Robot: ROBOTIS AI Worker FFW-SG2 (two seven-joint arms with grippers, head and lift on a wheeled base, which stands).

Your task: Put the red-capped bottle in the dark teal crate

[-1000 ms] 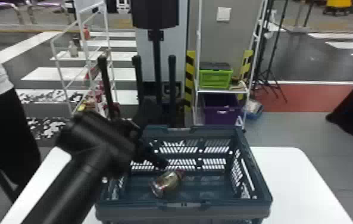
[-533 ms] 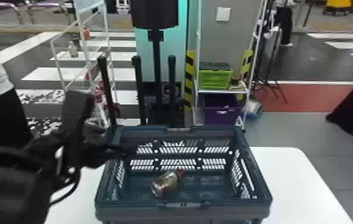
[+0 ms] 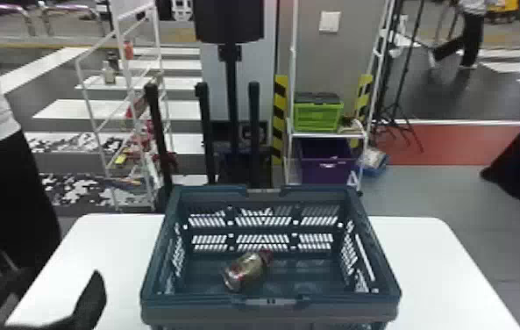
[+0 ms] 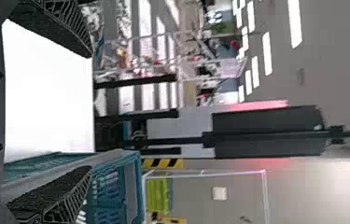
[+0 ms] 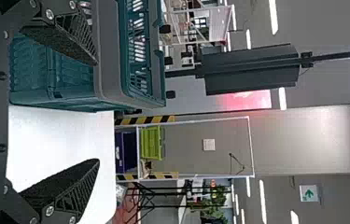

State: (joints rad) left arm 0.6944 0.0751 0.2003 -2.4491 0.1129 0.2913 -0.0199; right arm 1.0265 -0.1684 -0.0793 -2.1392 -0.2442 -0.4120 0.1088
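In the head view, my left gripper [image 3: 39,303] is at the lower left corner, left of the dark teal crate [image 3: 272,309]. The red-capped bottle [image 3: 245,271] lies on its side on the crate floor, its cap toward the back. In the left wrist view, my left gripper [image 4: 90,112] is open with nothing between its fingers, the crate [image 4: 133,184] behind one of them. My right gripper [image 5: 98,112] stands open and bare in the right wrist view, with the crate [image 5: 112,60] beyond one finger.
The crate rests on a white table [image 3: 438,263], with bare tabletop on both sides. Behind it stand a black post with upright bars [image 3: 232,87], a white wire rack [image 3: 127,83] and a shelf with a green box [image 3: 318,116] above a purple bin [image 3: 324,166].
My left arm has drawn back from over the crate toward the lower left. The bottle has kept its place inside the crate.
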